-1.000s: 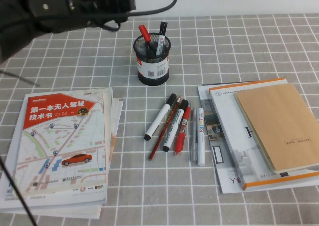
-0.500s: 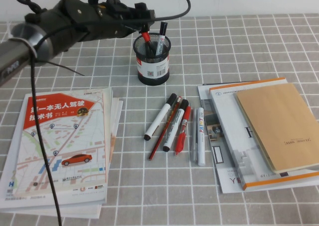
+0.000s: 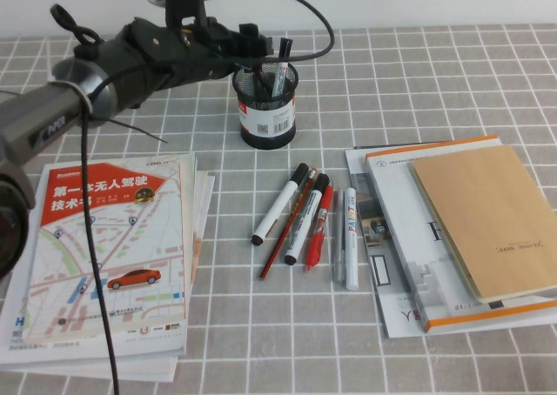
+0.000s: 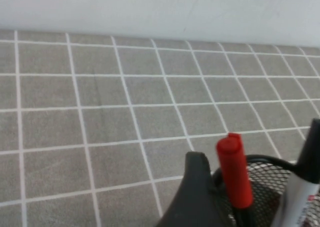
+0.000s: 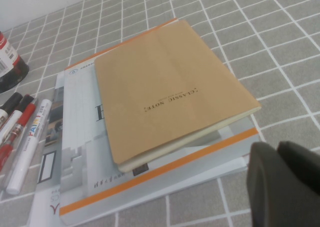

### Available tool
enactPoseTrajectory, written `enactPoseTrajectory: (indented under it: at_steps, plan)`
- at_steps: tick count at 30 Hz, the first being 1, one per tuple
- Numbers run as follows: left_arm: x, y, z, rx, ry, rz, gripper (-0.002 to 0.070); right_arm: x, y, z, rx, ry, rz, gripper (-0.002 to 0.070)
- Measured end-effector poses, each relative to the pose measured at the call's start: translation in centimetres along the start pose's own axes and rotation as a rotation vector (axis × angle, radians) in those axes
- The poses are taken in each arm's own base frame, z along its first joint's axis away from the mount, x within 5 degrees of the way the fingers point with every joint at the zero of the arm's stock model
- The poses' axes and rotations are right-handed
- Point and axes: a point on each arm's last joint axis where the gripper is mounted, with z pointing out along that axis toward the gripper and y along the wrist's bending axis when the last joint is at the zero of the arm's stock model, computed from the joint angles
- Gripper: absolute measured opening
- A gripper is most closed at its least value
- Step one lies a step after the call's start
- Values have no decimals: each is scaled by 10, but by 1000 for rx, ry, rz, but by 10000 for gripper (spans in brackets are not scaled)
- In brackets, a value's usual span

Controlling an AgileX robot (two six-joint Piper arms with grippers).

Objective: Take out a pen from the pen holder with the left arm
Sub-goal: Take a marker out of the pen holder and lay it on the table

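"What has changed in the last second?"

"The left gripper (image 3: 254, 54) has swung in from the 10 o'clock side of the pen holder (image 3: 265, 108). It now sits at the rim, jaws spread wide, with one finger (image 4: 197, 197) just beside the red pen (image 4: 234, 169)."

"Is anything gripped?"

"Nothing yet. The red pen stands in the holder, at 12 o'clock from the loose pens (image 3: 305, 221), and closing on it looks like the next step. The right gripper (image 5: 285, 187) is parked by the notebook (image 5: 165, 87), at the holder's 4 o'clock."
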Motion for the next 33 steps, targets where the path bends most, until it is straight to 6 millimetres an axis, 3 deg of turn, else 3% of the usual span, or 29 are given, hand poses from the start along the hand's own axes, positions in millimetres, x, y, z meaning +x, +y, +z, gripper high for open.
enactPoseTrajectory:
  at_steps: [17, 22, 25, 30, 33]
  plan:
    - [13, 10, 19, -42, -28, -62, 454, 0, 0, 0, 0, 0, 0, -13]
    - [6, 9, 26, -22, -46, -69, 449, 0, 0, 0, 0, 0, 0, -13]
    - [3, 8, 27, -17, -58, -68, 396, 0, 0, 0, 0, 0, 0, -13]
    - [3, 7, 28, -7, -50, -60, 179, 0, 0, 0, 0, 0, 0, -13]
    - [6, 7, 29, -2, -38, -56, 90, 0, 0, 0, 0, 0, 0, -13]
